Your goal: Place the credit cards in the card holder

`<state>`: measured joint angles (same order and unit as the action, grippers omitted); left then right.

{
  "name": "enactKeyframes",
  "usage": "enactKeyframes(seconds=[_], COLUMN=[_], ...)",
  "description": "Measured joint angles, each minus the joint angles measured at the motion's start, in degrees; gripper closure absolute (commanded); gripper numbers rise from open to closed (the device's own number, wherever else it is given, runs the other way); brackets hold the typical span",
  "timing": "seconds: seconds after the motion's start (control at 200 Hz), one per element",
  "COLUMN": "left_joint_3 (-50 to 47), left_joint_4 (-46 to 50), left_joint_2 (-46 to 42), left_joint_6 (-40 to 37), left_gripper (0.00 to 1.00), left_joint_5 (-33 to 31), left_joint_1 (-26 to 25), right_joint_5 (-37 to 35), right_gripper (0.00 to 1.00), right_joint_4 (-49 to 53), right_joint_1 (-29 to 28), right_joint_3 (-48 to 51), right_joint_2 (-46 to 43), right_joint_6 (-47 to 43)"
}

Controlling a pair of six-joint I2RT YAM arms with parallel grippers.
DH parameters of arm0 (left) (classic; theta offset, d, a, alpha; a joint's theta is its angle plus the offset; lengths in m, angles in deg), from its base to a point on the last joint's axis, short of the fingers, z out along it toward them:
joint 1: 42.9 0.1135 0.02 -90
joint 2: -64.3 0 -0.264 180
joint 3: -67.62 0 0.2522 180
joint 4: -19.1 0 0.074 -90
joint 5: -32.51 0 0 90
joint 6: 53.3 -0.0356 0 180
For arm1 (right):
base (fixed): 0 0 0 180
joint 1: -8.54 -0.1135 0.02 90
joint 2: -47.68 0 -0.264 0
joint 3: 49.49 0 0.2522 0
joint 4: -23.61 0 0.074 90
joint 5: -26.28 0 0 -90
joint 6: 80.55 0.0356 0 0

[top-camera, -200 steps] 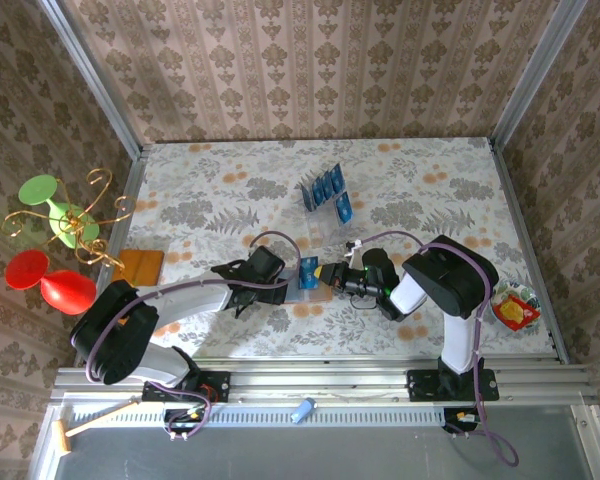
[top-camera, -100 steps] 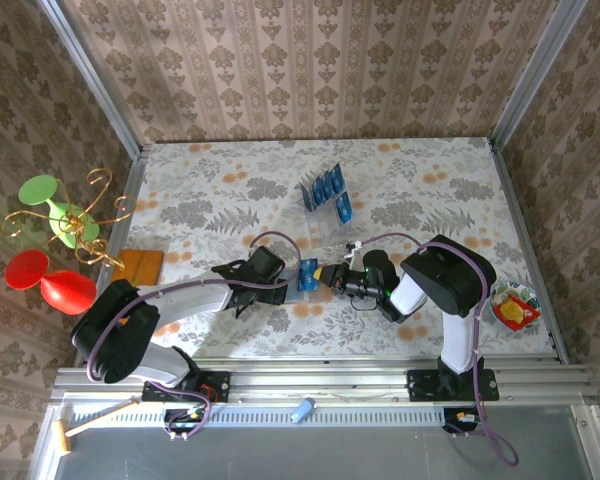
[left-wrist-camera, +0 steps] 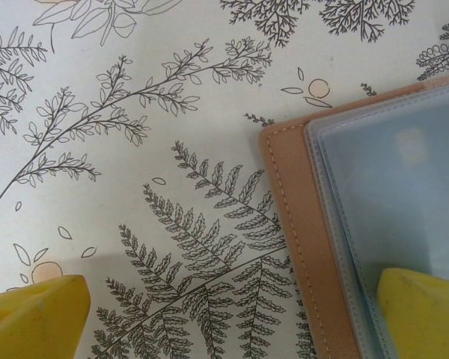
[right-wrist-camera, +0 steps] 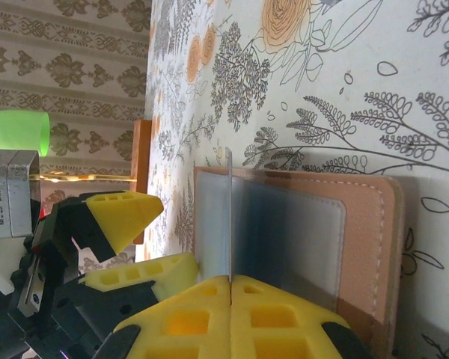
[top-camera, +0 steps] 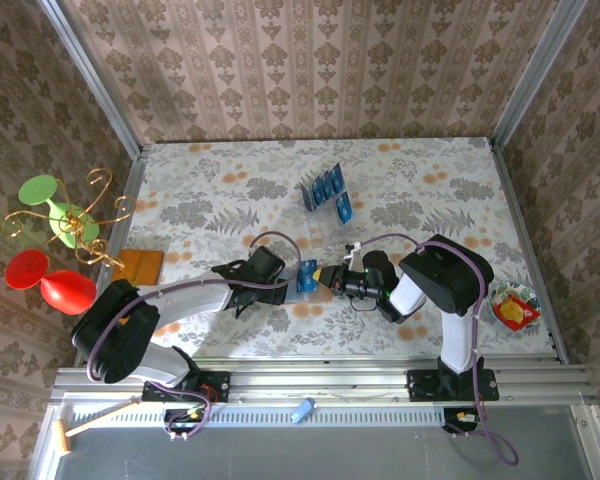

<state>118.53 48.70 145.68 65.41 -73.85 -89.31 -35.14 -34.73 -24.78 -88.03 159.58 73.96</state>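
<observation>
Nearest the arm bases, in the middle of the floral-patterned surface [top-camera: 430, 190], the two tools met over the open card holder [top-camera: 302, 292], a tan wallet lying flat with its grey, clear-sleeved inside facing up. The right tool [right-wrist-camera: 230, 283] was clamped shut on one blue credit card [right-wrist-camera: 229, 217], held on edge with its far end over the wallet's inner sleeve. The left tool [left-wrist-camera: 228, 314] stood wide open and gripped nothing. One of its yellow fingertips [left-wrist-camera: 423, 307] sat over the sleeve, the other over bare surface beside the wallet's stitched edge. Compared with a second before, the right tool had edged only slightly nearer the wallet. This suggests the card was being fed slowly toward a slot and was probably not yet seated. Farther back, well apart from the wallet, the other credit cards [top-camera: 323, 188] waited in a group. No brand or writing could be read. The cards' pale markings were too small to make out.
</observation>
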Motion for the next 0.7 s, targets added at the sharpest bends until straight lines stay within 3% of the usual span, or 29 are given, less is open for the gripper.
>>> enactKeyframes(seconds=[0.7], left_joint_3=[-0.04], left_joint_4=[0.0], left_joint_2=[0.0], left_joint_6=[0.0], left_gripper=[0.0], left_joint_5=[0.0], left_joint_1=[0.0], right_joint_5=[0.61], right_gripper=[1.0], right_joint_4=[-1.49], right_joint_1=[-1.07], right_joint_3=[2.03], right_joint_2=[0.15], right_joint_6=[-0.2])
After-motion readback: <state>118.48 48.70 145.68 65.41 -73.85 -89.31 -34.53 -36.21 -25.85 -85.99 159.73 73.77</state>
